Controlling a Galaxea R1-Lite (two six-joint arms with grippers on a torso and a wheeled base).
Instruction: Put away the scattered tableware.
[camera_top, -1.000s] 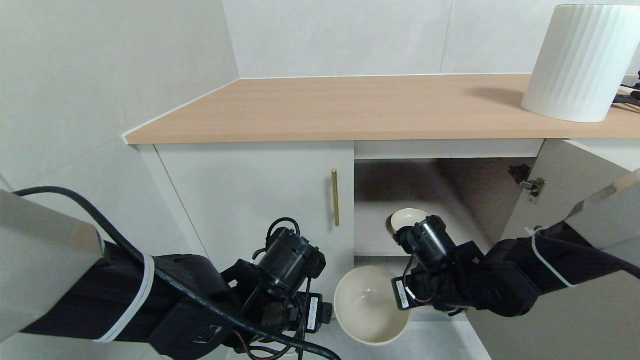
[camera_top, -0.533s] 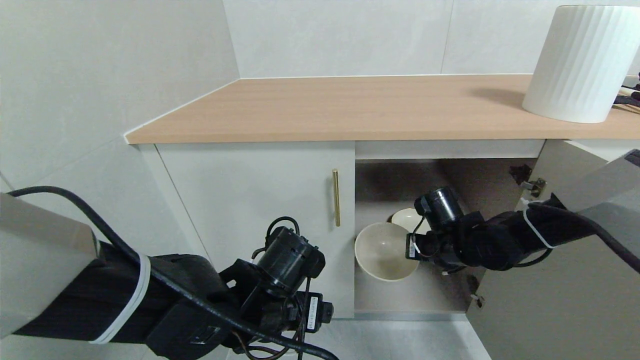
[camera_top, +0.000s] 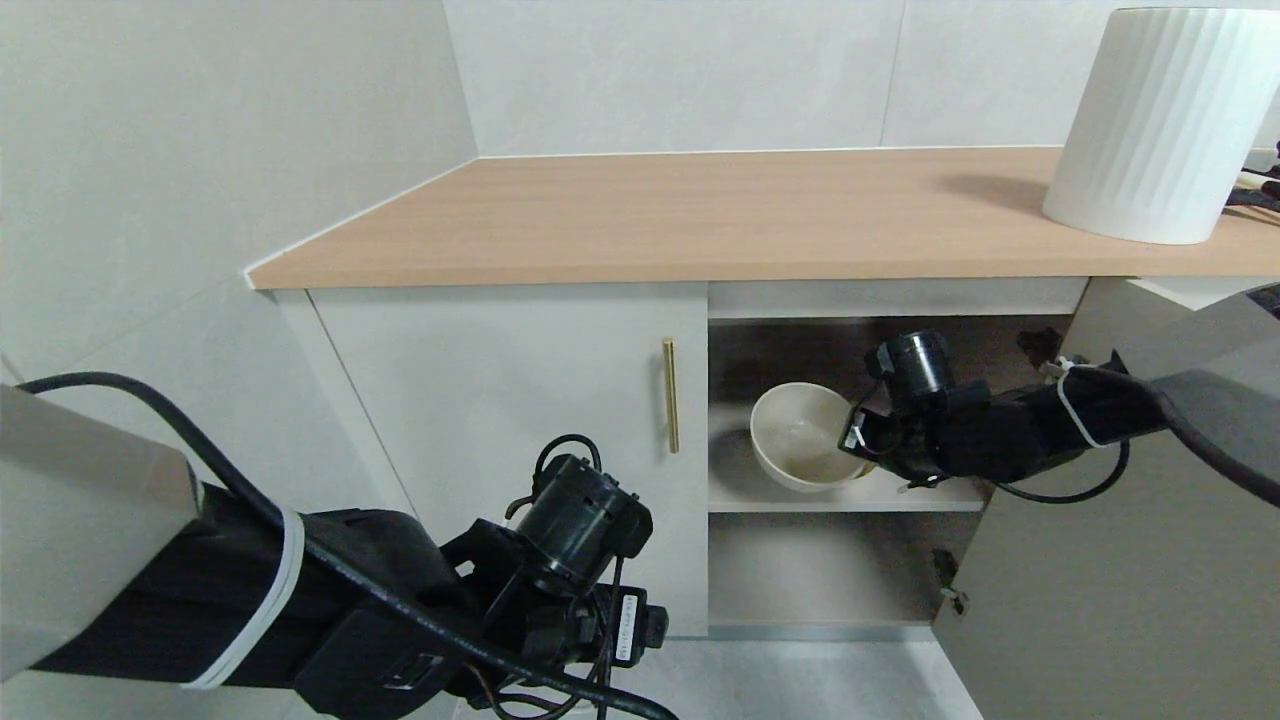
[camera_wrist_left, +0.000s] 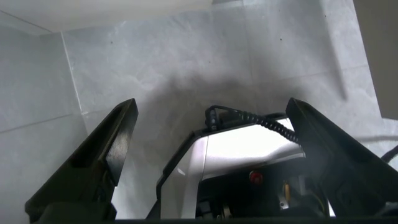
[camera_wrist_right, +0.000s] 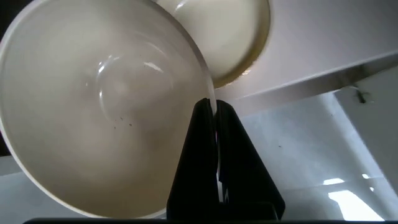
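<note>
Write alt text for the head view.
The right pincer grips a cream bowl by its rim, tilted, at the shelf of an open cupboard under a wooden countertop. A white ribbed container stands on the countertop at the right.

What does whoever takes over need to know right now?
The right gripper is inside the open cabinet, jaws shut on the rim of the cream bowl. The bowl is tilted over the shelf; whether it touches is unclear.
The left gripper is open and empty, low before the closed door.
Done: the second bowl sits on the shelf behind.
Left: set the cream bowl down, release, withdraw.
</note>
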